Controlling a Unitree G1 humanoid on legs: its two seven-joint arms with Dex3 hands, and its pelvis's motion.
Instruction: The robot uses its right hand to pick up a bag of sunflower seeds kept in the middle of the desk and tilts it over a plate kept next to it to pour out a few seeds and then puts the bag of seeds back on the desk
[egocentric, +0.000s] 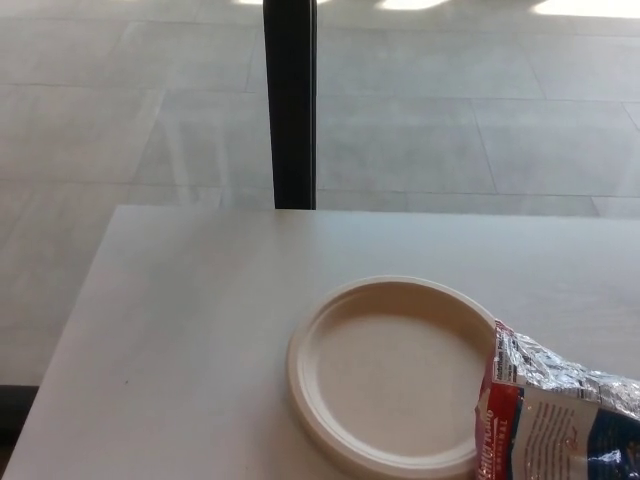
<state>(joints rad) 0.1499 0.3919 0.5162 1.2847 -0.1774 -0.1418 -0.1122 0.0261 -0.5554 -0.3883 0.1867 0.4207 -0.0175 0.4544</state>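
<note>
A round cream plate (310, 395) lies on the white desk, toward the lower middle of the head view, and nothing shows inside it. The bag of sunflower seeds (555, 415), red, white and blue with a crumpled silver foil top, sits at the lower right, cut off by the picture's edge. Its foil mouth points left and overlaps the plate's right rim. Whether the bag rests on the desk or is held up cannot be told. Neither of my hands shows.
The white desk (190, 320) spans the lower half, with its far edge mid-picture and its left edge running down to the lower left. Beyond it is a grey tiled floor and a black vertical post (290, 100) behind the far edge.
</note>
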